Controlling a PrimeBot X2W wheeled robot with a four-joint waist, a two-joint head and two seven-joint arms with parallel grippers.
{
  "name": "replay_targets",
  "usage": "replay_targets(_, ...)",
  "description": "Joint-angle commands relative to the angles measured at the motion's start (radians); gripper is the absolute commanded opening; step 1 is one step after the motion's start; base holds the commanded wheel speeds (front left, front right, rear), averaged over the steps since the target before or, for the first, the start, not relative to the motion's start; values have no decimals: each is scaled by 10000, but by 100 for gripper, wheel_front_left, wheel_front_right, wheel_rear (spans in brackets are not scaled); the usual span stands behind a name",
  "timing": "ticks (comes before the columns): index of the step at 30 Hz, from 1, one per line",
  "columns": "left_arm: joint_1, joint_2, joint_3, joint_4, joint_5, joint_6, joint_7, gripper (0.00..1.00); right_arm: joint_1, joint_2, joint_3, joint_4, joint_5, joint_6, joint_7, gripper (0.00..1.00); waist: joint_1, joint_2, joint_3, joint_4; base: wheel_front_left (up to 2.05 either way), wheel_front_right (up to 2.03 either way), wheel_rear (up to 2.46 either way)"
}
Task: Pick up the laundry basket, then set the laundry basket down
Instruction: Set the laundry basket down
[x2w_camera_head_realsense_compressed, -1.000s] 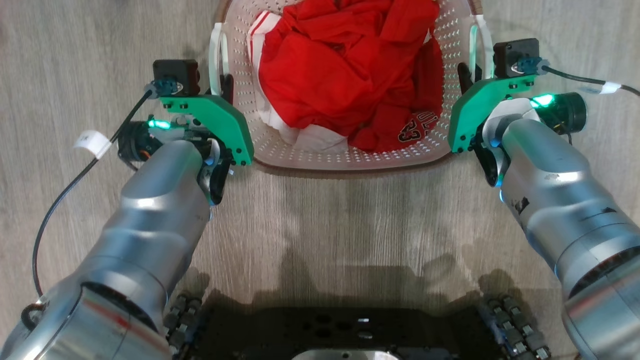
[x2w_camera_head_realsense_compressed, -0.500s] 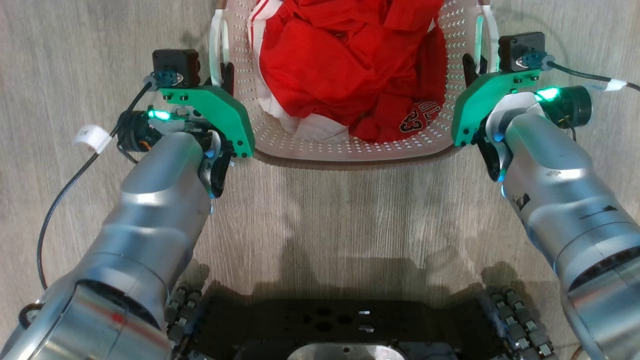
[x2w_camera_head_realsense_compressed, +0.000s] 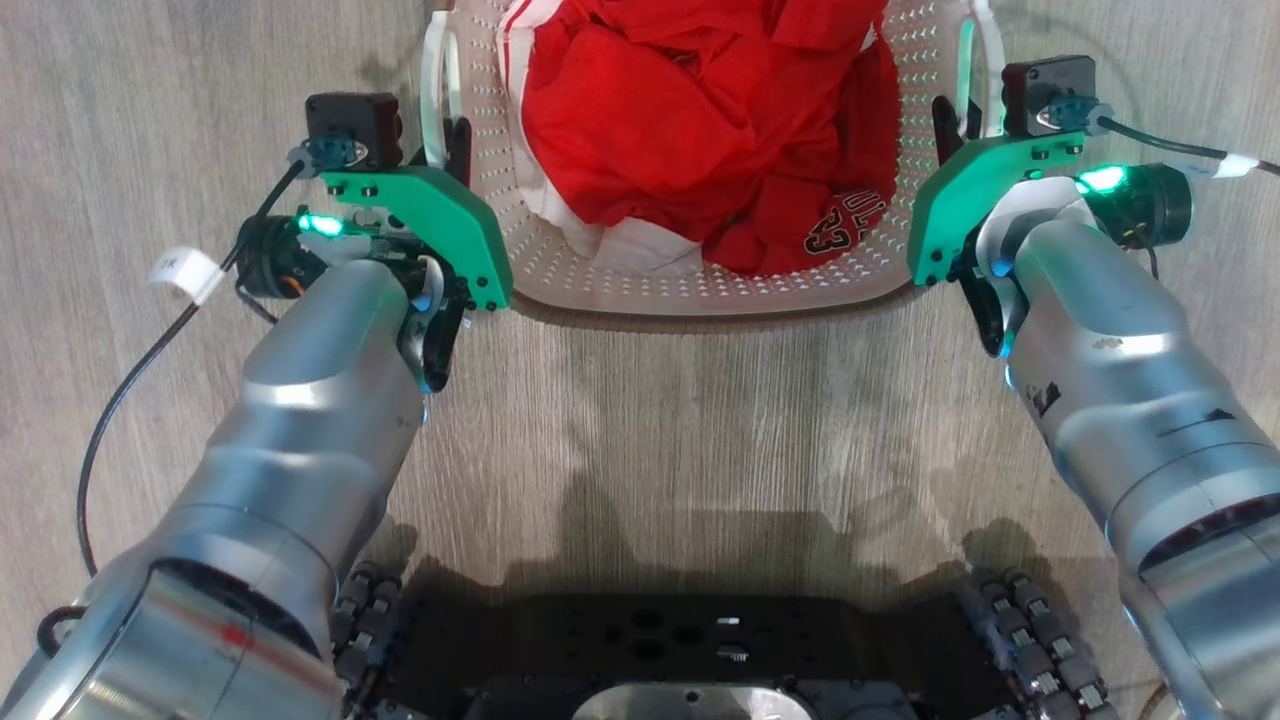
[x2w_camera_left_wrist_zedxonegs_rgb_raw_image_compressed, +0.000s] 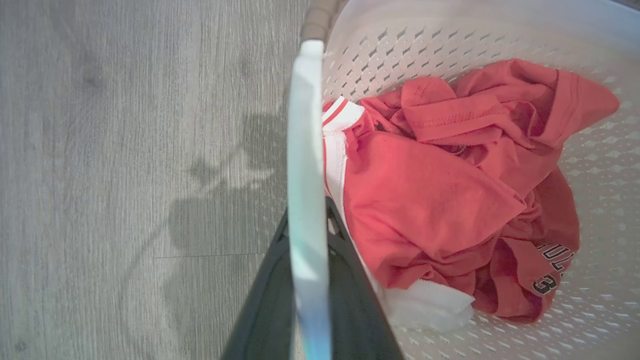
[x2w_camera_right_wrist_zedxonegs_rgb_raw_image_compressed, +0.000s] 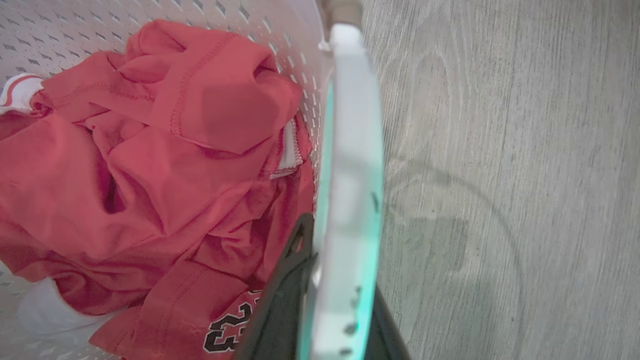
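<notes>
A: What lies under it all?
B: A grey wood-grain floor (x2w_camera_head_realsense_compressed: 640, 420), spreading out on every side of the laundry basket (x2w_camera_head_realsense_compressed: 560, 265).

A: And the robot?
B: Its dark base (x2w_camera_head_realsense_compressed: 690, 650) sits on the camera's side of the basket, well apart from it. The silver left forearm (x2w_camera_head_realsense_compressed: 310, 400) reaches to the basket's left side, and the right forearm (x2w_camera_head_realsense_compressed: 1110, 350) to its right side.

A: Where is the basket itself?
B: Straight ahead of the base, between the two arms. Its far part is cut off by the top edge of the head view. A shadow runs along its near rim, and I cannot tell whether its bottom touches the floor.

A: Anything in it?
B: A crumpled red jersey (x2w_camera_head_realsense_compressed: 700, 120) with black-and-white numerals. A bit of white cloth (x2w_camera_head_realsense_compressed: 640, 258) lies under it, against the near wall.

A: The grippers?
B: The left gripper (x2w_camera_left_wrist_zedxonegs_rgb_raw_image_compressed: 307, 210) is clamped on the basket's left handle (x2w_camera_left_wrist_zedxonegs_rgb_raw_image_compressed: 306, 125), with a dark finger on each face of the white band. The right gripper (x2w_camera_right_wrist_zedxonegs_rgb_raw_image_compressed: 340, 250) is clenched the same way on the right handle (x2w_camera_right_wrist_zedxonegs_rgb_raw_image_compressed: 350, 150).
</notes>
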Motion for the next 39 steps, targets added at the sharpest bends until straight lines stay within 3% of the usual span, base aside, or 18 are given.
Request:
replay_targets(1,34,403,161,-107,-11,-3,-126,0,453,114,-20,-10,-269,-15,-96,0,0,0,5,4,0,0,0)
replay_targets(2,44,403,143,-117,-32,2,-126,0,462,117,-77,-10,-341,-15,-86,3,0,0,8,4,0,0,0)
replay_targets(5,81,403,75,-115,-111,9,-126,0,477,125,-252,-10,-539,-15,-80,31,0,0,8,1,0,0,0)
replay_targets(6,85,402,54,-115,-140,12,-126,4,483,127,-307,-10,-604,-15,-80,38,0,0,5,2,0,0,0)
replay_targets(7,95,402,34,-114,-182,9,-126,22,492,128,-354,-10,-650,-15,-81,48,0,0,0,12,0,0,0)
replay_targets(9,115,402,-6,-118,-285,8,-126,50,508,130,-417,-10,-712,-15,-82,96,0,0,-16,29,0,0,0)
replay_targets(10,131,402,-15,-121,-358,15,-126,80,511,130,-436,-10,-734,-15,-84,100,0,0,-26,33,0,0,0)
replay_targets(12,155,402,-66,-116,-491,16,-126,95,507,131,-465,-10,-778,-15,-87,100,0,0,-54,36,0,0,0)
replay_targets(14,155,402,-89,-120,-543,31,-126,100,501,131,-480,-10,-792,-15,-89,100,0,0,-66,38,0,0,0)
replay_targets(28,257,402,331,-583,-357,411,-126,100,416,132,-1006,-628,-1153,-15,-104,100,0,0,-613,-47,0,0,0)
replay_targets(39,1691,595,2539,-2994,2019,681,-126,100,1446,133,-2205,-2853,-2241,-15,-106,100,0,0,-2091,-267,0,0,0)
